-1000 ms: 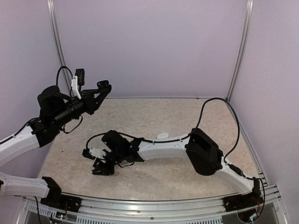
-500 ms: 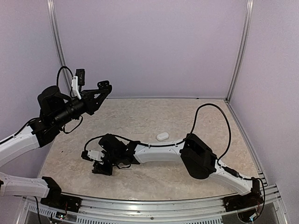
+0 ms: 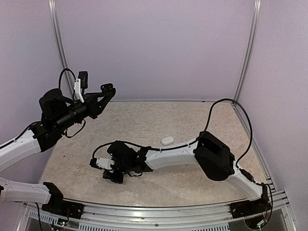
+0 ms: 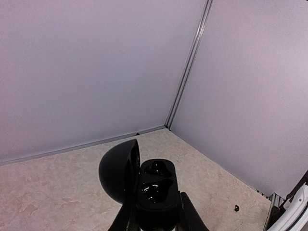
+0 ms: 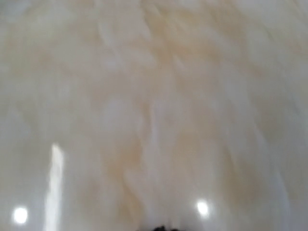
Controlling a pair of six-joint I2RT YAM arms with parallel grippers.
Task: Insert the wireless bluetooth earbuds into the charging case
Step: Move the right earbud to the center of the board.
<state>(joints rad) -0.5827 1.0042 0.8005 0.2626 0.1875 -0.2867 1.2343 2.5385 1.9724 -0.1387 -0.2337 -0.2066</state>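
Observation:
High at the left, my left gripper (image 3: 107, 89) (image 4: 158, 217) is shut on the charging case (image 4: 155, 192). It is a glossy black case whose clamshell lid (image 4: 118, 168) stands open to the left. Its two wells face the camera, and I cannot tell whether anything sits in them. My right gripper (image 3: 112, 176) points down at the tabletop, near front left. The right wrist view is only blurred marble, with a dark tip at the bottom edge, so its jaws cannot be read. No earbud can be made out for certain. A small white oval piece (image 3: 167, 140) lies mid-table.
A tiny black bit (image 4: 236, 208) lies on the marble near the right wall. The right arm's white link (image 3: 173, 153) and black elbow (image 3: 214, 156) stretch low across the table. Purple walls enclose the back and both sides.
The right gripper has slid a little to the right along the table and its elbow has shifted right. The left arm with the case has not moved.

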